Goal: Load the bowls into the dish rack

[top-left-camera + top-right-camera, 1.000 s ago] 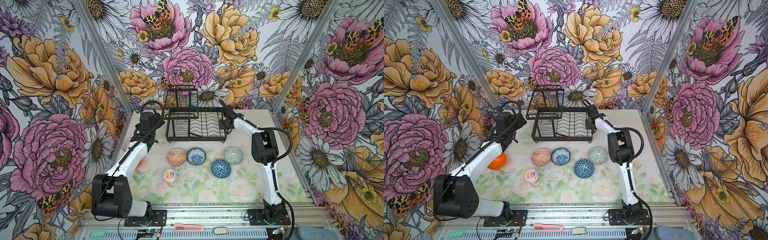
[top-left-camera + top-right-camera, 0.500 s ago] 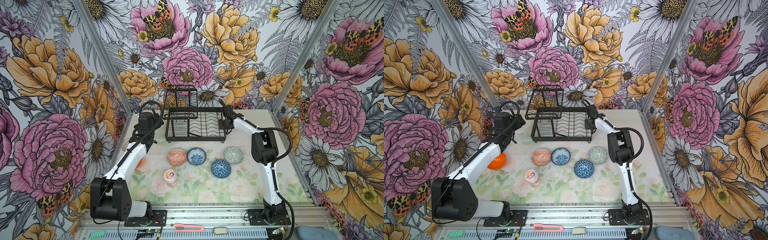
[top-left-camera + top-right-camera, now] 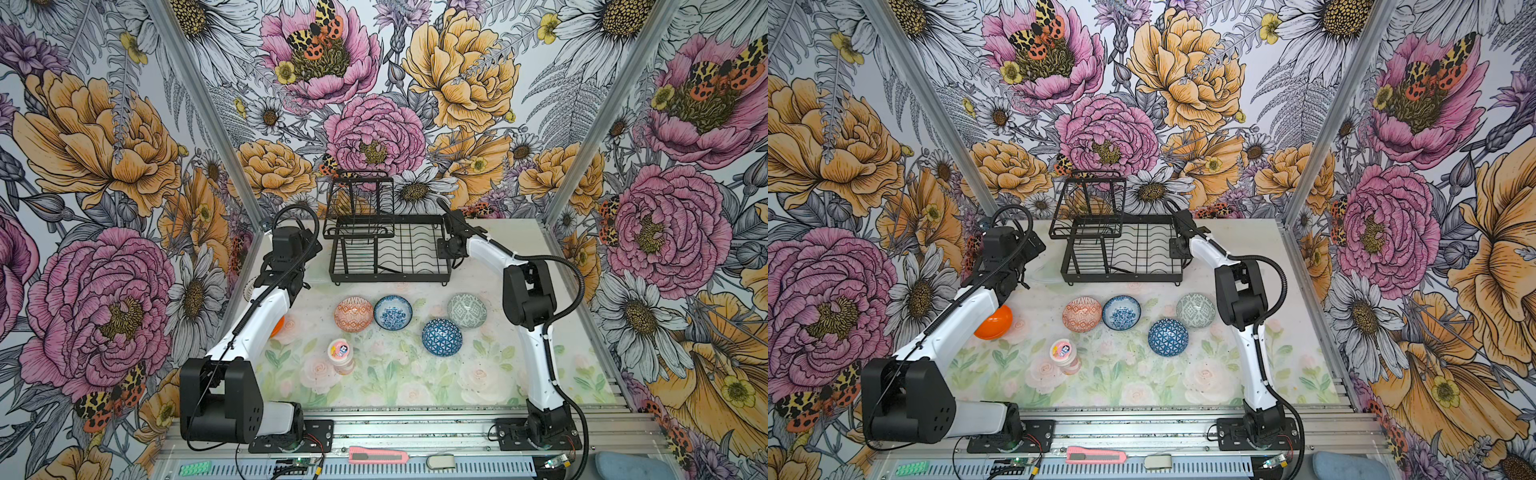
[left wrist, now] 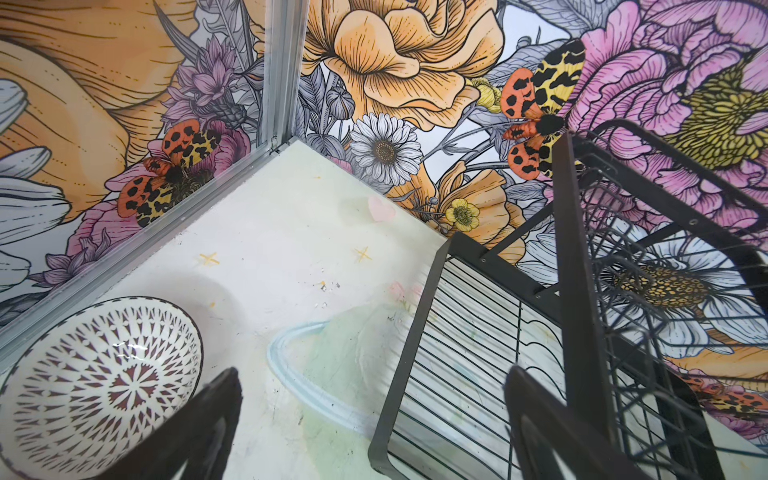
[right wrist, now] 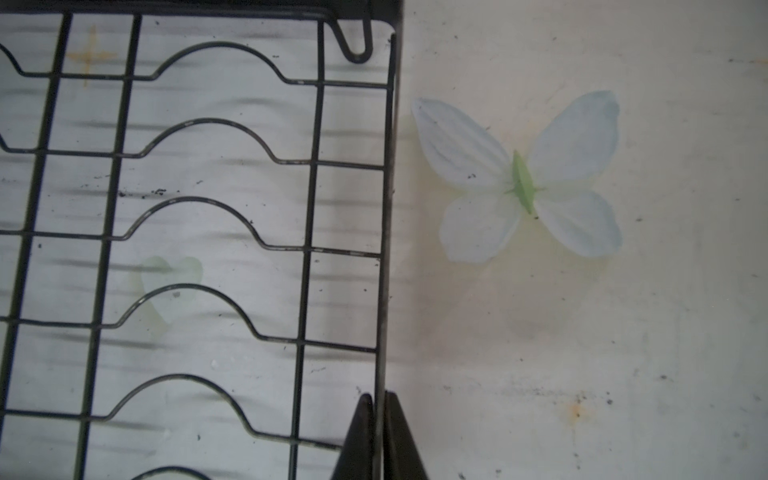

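Note:
The black wire dish rack (image 3: 388,277) stands at the back of the table with nothing in it, its tall basket at the far left end. My right gripper (image 5: 376,401) is shut on the thin rim wire of the rack's right side (image 3: 448,248). My left gripper (image 4: 374,374) hangs open over the rack's left front corner (image 4: 409,332). Four bowls sit in front of the rack: orange geometric (image 3: 353,313), white-blue floral (image 3: 392,312), grey-green (image 3: 466,311) and dark blue (image 3: 441,337). The plain orange bowl (image 3: 993,322) lies partly under my left arm.
A white bowl with a dark radial pattern (image 4: 99,386) sits against the left wall beside my left gripper. A pink-lidded jar (image 3: 340,355) stands in front of the bowls. A pink box cutter (image 3: 376,456) lies on the front rail. The walls close in behind the rack.
The rack has shifted slightly to the left with my right gripper on its rim. My left arm has drawn back a little toward the left wall.

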Controlling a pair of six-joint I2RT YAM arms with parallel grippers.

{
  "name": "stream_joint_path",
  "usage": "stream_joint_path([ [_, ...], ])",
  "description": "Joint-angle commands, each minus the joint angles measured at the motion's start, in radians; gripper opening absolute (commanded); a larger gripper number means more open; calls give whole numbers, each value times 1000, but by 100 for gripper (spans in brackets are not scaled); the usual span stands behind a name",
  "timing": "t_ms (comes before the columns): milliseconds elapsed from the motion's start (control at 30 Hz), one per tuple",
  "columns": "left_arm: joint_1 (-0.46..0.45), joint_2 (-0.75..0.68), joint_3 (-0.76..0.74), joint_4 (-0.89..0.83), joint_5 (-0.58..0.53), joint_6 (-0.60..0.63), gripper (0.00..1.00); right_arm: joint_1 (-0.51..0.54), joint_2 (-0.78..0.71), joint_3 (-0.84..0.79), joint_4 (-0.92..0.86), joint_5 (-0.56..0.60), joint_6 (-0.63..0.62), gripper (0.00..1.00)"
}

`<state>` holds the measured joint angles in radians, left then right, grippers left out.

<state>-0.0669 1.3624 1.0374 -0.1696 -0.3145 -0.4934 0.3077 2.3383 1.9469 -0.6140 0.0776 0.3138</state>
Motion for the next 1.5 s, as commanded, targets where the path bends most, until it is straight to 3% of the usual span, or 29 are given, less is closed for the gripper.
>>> stream_joint_path([
  [0,11,-27,-6,-17,17,-16,99,24,27,63,43,-65,-51,5],
  [133,10,-25,27,-80,41,10,99,23,32,65,43,-53,-94,0],
  [367,34,-31,25,-118,0,-43,98,24,11,30,43,-30,-113,2],
  [533,77,-19,34,-167,23,-136,99,24,-22,36,43,-29,-99,19],
  [700,99,-14,51,-251,-30,-188,99,24,-68,36,42,-22,-85,45],
  [967,186,-5,78,-374,0,-189,99,21,-159,34,43,7,-99,83],
  [1033,225,7,98,-433,28,-185,99,19,-190,27,43,7,-101,99],
  [1467,417,54,91,-574,113,-111,99,35,-307,179,45,-165,-58,99],
])
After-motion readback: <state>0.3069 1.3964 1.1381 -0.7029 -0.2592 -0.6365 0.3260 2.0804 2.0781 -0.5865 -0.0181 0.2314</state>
